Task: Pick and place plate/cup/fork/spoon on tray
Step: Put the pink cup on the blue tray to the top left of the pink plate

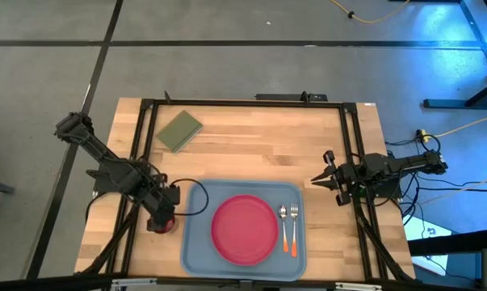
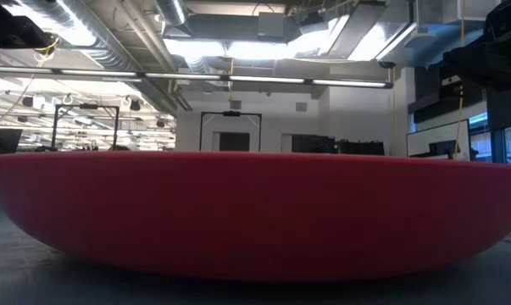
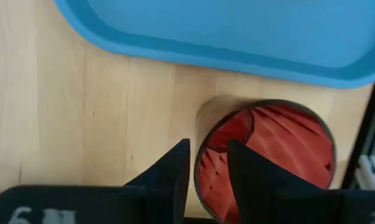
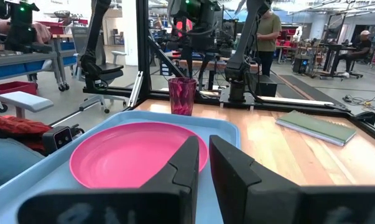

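The dark red cup (image 1: 164, 225) stands upright on the table just left of the light blue tray (image 1: 196, 242); it also shows in the right wrist view (image 4: 183, 96). My left gripper (image 1: 162, 217) is above it, pointing down, open over its rim. The pink-red plate (image 1: 245, 229) lies flat in the tray's middle and fills the low view (image 2: 255, 220). Two orange-handled utensils (image 1: 284, 234), (image 1: 294, 241), the fork and the spoon, lie side by side in the tray right of the plate; the spoon is the one nearer the plate. My right gripper (image 1: 317, 179) is shut and empty beyond the tray's far right corner. My left gripper straddles the cup's wall at the rim (image 3: 198, 163), one finger (image 3: 249, 177) inside the cup and one (image 3: 171, 177) outside. The fingers come from above, pointing down. The cup stands upright with its base on the table beside the tray's left edge.
An olive green pad (image 1: 179, 130) lies at the table's far left. A black cable (image 1: 196, 194) loops over the tray's far left corner. Black frame rails run along the table's left, right and far edges. People and other arms show in the room behind.
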{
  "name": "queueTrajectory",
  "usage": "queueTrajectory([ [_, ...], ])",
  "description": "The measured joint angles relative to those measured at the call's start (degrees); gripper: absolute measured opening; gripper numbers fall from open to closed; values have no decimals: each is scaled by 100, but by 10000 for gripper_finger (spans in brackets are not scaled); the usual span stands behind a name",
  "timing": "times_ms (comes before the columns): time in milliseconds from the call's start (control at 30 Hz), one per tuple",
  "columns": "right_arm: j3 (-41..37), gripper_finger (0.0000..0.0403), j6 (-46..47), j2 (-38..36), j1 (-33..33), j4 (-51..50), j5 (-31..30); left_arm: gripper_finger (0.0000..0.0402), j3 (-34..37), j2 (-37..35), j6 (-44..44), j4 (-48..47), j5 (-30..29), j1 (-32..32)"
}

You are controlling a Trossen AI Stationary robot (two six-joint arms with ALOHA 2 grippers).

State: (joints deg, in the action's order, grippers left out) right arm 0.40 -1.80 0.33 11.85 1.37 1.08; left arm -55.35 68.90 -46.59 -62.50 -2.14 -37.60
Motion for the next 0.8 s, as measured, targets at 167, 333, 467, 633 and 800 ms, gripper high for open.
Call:
queueTrajectory([
  [167, 0, 45, 0, -1, -1, 0, 0, 100, 0, 209, 203, 2, -33, 2],
  [333, 1, 46, 0, 1, -1, 0, 0, 100, 0, 422, 223, 0, -39, 0],
  [467, 0, 45, 0, 1, 1, 0, 2, 100, 0, 620, 223, -1, -27, 0],
  [633, 0, 45, 0, 0, -1, 0, 0, 98, 0, 785, 228, -1, 32, 2],
  [800, 0, 46, 0, -1, 0, 0, 1, 74, 0, 789, 672, -2, 34, 2],
])
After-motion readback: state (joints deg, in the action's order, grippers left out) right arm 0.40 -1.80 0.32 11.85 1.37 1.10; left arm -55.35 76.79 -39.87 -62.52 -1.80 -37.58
